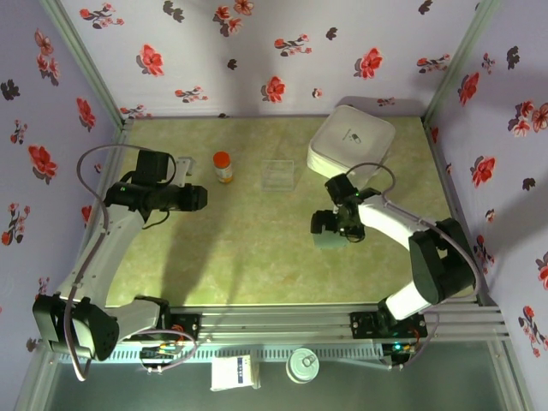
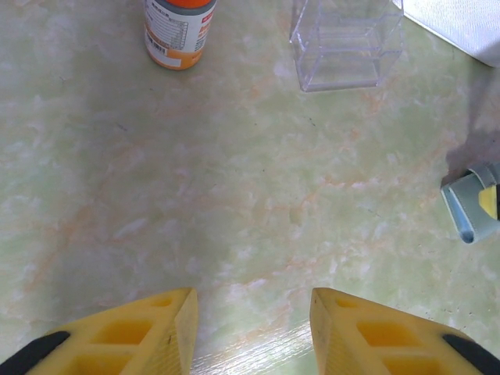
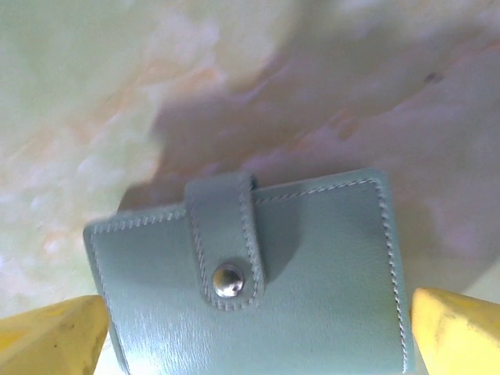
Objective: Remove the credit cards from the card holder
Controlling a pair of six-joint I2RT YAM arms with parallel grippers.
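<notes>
The card holder (image 3: pixel 258 289) is a grey-blue wallet lying shut on the table, its strap snapped down with a metal stud (image 3: pixel 228 280). The credit cards are hidden inside it. My right gripper (image 3: pixel 258 328) hangs just over the holder, open wide, one yellow fingertip (image 3: pixel 55 336) off each short side. From above, the right gripper (image 1: pixel 330 224) covers most of the holder (image 1: pixel 329 242). The left wrist view catches the holder (image 2: pixel 467 209) at its right edge. Far to the left, my left gripper (image 1: pixel 199 199) is raised above bare table. It (image 2: pixel 254 305) stands open with nothing between its fingers.
An orange-capped bottle (image 1: pixel 223 166) (image 2: pixel 178 31) and a clear plastic box (image 1: pixel 278 174) (image 2: pixel 346 43) stand at the back middle. A large white rounded case (image 1: pixel 351 141) (image 2: pixel 461 23) lies at the back right, close behind the right arm. Flowered walls enclose the table.
</notes>
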